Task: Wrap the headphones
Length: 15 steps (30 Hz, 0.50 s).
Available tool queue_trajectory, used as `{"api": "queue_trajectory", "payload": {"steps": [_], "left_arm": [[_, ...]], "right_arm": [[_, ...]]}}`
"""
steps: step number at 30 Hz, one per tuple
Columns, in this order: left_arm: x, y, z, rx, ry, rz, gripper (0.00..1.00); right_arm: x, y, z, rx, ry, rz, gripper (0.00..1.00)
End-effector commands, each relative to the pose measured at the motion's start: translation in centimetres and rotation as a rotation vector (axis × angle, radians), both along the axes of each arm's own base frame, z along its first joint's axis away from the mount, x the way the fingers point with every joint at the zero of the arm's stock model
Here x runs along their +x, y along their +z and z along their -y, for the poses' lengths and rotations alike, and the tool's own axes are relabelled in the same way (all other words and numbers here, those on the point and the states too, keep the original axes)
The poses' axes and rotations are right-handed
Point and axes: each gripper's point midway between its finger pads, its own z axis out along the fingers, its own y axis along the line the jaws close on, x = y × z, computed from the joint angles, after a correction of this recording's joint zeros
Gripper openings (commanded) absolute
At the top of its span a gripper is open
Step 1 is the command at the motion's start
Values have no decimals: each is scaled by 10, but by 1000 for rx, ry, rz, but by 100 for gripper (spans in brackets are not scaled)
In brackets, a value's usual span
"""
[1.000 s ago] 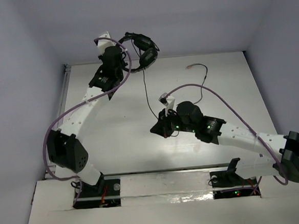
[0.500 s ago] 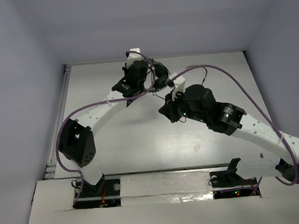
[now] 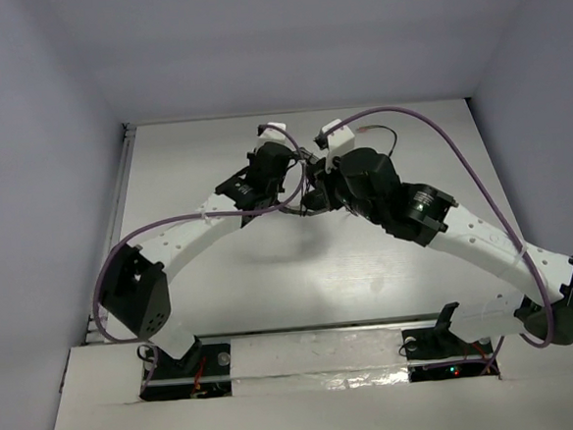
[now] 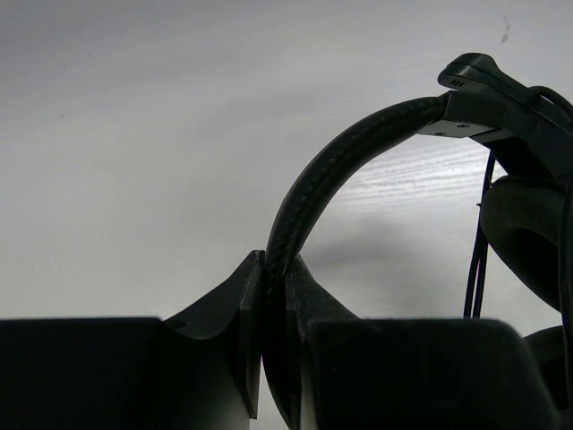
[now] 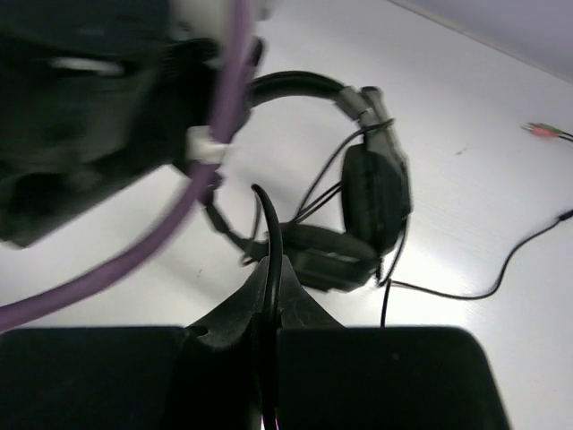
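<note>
While your left pincer (image 4: 273, 262) is clamped tight on the headband (image 4: 345, 152), one finger on each face of the padded arch with no gap showing, that single grip carries the headphones (image 5: 354, 202). They appear to hang well clear of the bench (image 5: 501, 98), casting a shadow under the arch. Your right pincer (image 5: 269, 269) is closed as well. It pinches the thin black cord (image 5: 272, 235) above the headband, and a short bight of cord stands up past its fingertips.

Judging from this, you are mid-wrap: one arm steadies the frame and the other leads the cord around it. A couple of strands run from the headband's end down across the earcup (image 5: 376, 193), though I cannot tell how many turns are on. The next move, I'd say, calls for you to carry the pinched cord round the headband or the earcups under light tension, letting slack feed through. Steer clear of the purple cable (image 5: 219, 107) that hangs close beside the headband.

Out beyond the headband, a long tail of cord lies loose on the bench and ends well away in a plug (image 5: 542, 131), so much is left to wind. The headphones are small and black, with a textured, curved headband, a slider arm at its end and round padded earcups beneath. In the top view both wrists crowd close around the headband.
</note>
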Motion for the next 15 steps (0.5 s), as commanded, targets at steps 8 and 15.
{"api": "queue_trajectory", "payload": {"steps": [8,15], "left_arm": [[-43,43,11,-218,-141,12,0],[-62,43,8,-223,-210,0,0]], "right_arm": [[20,39,13,112,-69,148,0],[58,31,34,85,-188,157,0]]}}
